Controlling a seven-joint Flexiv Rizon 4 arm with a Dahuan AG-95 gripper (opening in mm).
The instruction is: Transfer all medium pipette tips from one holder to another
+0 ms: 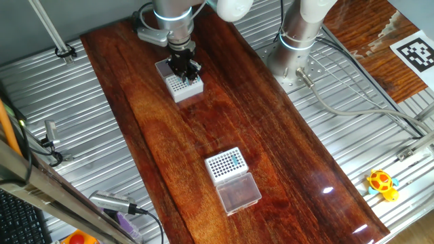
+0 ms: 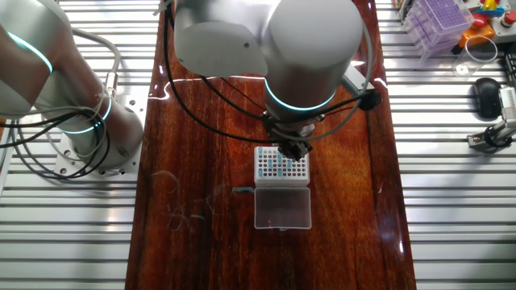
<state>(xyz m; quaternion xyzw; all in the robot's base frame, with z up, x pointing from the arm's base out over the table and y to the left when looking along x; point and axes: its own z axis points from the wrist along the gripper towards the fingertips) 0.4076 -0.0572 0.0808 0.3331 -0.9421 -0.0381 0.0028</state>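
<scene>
place: robotics lab | evidence: pipette-tip racks; fiducial marker; slatted aluminium bench

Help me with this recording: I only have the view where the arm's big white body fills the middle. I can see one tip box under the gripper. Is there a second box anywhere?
Observer: Yes, the arm hides it from you. In the other view a second box stands farther along the wooden board, well apart from the first box under the gripper.
Operator: Are there any tips in it?
Observer: A small cluster of blue tips stands near one end of its grid. The other holes look bare.
</scene>
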